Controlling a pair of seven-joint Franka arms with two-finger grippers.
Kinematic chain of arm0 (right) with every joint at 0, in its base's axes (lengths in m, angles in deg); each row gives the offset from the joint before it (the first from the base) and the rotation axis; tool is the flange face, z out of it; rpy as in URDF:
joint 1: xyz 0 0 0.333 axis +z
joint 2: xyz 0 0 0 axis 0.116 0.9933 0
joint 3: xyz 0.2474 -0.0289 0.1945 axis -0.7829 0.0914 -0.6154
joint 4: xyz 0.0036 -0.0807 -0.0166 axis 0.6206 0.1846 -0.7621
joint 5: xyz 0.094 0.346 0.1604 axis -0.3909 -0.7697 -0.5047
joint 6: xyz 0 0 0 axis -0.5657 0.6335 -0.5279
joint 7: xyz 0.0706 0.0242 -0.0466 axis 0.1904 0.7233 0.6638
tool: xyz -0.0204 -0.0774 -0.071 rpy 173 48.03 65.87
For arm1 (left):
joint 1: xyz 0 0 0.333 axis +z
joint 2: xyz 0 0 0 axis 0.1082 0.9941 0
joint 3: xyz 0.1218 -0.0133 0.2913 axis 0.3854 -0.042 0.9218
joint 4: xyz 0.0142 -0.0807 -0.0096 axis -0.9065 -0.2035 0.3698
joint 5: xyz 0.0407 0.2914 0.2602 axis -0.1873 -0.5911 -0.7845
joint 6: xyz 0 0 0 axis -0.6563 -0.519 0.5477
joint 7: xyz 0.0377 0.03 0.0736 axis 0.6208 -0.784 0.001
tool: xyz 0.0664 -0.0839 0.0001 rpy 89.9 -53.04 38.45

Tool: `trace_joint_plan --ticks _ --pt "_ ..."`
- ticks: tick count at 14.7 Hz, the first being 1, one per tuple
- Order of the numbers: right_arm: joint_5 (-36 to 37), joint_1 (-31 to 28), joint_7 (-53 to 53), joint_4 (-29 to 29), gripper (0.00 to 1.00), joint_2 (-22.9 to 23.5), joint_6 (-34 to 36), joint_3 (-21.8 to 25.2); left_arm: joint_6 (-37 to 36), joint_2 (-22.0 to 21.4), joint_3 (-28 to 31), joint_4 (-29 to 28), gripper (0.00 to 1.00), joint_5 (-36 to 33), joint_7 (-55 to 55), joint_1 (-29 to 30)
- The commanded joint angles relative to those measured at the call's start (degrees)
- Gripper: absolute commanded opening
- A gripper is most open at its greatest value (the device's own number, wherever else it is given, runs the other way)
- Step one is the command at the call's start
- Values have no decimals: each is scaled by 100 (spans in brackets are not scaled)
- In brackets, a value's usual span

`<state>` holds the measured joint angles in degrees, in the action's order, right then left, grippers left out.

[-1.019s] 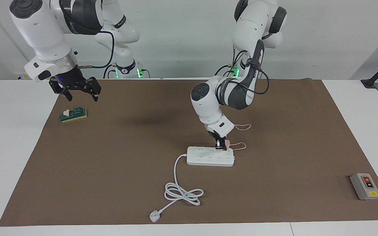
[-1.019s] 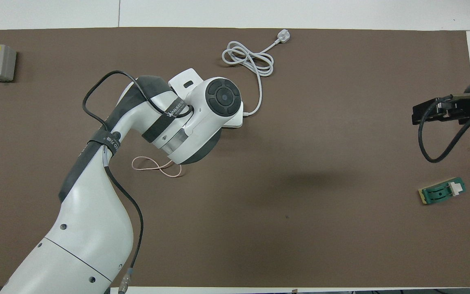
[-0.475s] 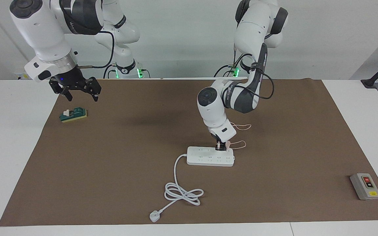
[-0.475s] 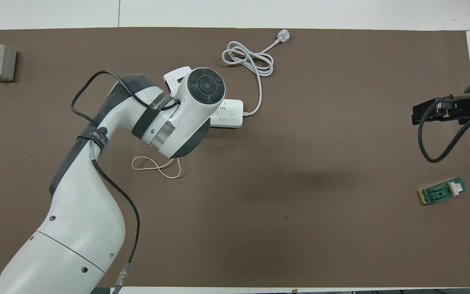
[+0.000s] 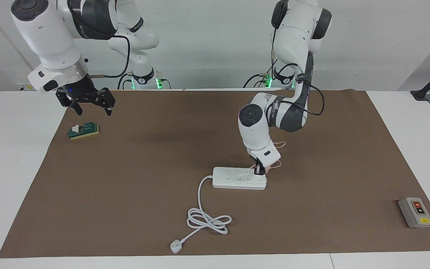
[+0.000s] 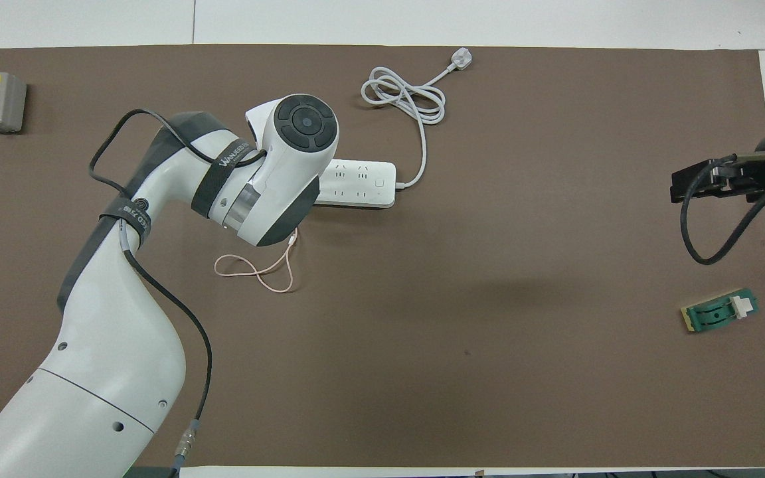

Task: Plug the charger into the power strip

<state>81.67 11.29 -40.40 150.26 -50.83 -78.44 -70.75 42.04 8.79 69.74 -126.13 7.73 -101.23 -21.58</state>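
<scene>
In the facing view, the left gripper [image 5: 260,171] sits low over the power strip [image 5: 239,178], at the strip's end toward the left arm's side, its fingers pinched together on the pale pink charger [image 5: 262,167], which meets the strip's top. The right gripper [image 5: 88,102] waits in the air above a small green block [image 5: 83,130], fingers spread apart. In the overhead view, the left arm covers part of the power strip [image 6: 362,184]; the charger's thin pink cable [image 6: 259,269] loops on the mat nearer the robots than the strip.

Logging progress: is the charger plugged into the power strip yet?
Cannot tell. The left pincer, shut on the charger, holds it at the power strip, hiding the prongs.
</scene>
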Motion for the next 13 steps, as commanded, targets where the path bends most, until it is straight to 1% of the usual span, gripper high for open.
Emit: trace_joint_plan --ticks 1,6,13 --pt "-100 -77 62 32 100 -67 58 -51 55 -84 23 5 0 179 -49 -16" --pt "-100 -77 53 32 100 -75 58 -51 72 -49 31 14 0 276 -532 -33" --pt "-100 -77 62 32 100 -67 58 -51 99 -23 40 84 0 241 -1543 -25"
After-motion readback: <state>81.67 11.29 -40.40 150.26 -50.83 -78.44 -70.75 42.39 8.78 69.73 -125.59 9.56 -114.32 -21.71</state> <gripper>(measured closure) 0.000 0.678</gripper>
